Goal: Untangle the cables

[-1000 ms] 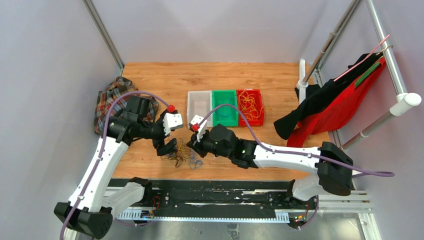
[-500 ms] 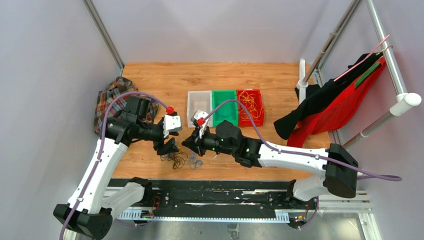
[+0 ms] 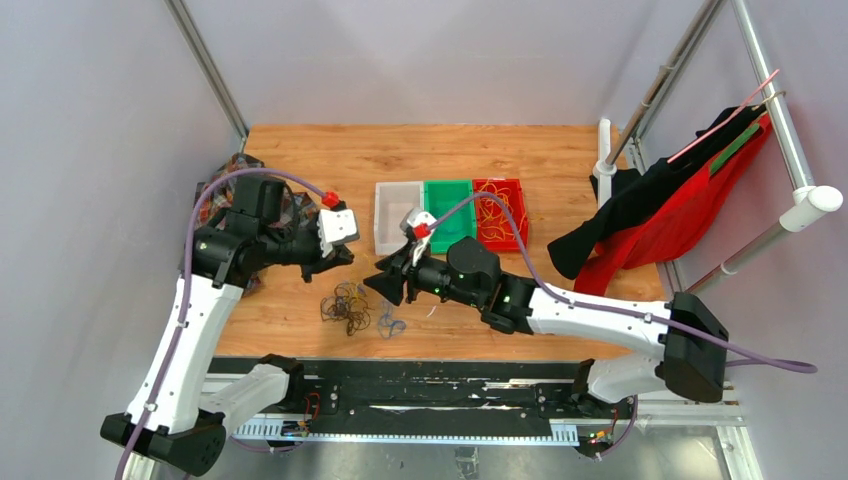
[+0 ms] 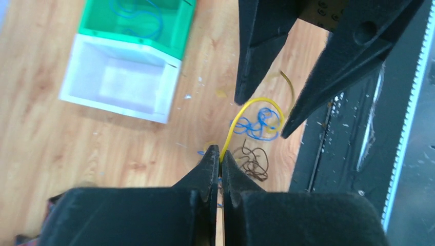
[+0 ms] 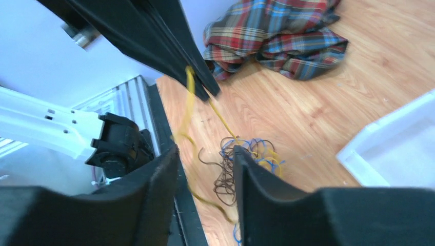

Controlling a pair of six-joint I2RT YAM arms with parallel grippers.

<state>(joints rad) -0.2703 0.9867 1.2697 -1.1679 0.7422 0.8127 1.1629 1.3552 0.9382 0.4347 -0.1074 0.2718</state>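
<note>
A tangle of dark, yellow and blue cables lies on the wooden table near its front edge, with a small blue cable beside it. My left gripper hangs above and left of the tangle. In the left wrist view it is shut on a yellow cable that arcs upward between the right gripper's two fingers. My right gripper stands open just right of the tangle. In the right wrist view it holds nothing; the yellow cable dangles loosely in front of its gap, over the tangle.
A white bin, a green bin with a blue cable inside and a red bin with yellow cables stand in a row mid-table. A plaid cloth lies at the left edge. Black and red garments hang at right.
My left gripper has shut on the yellow cable and drawn up. My right gripper has opened and moved straight up.
</note>
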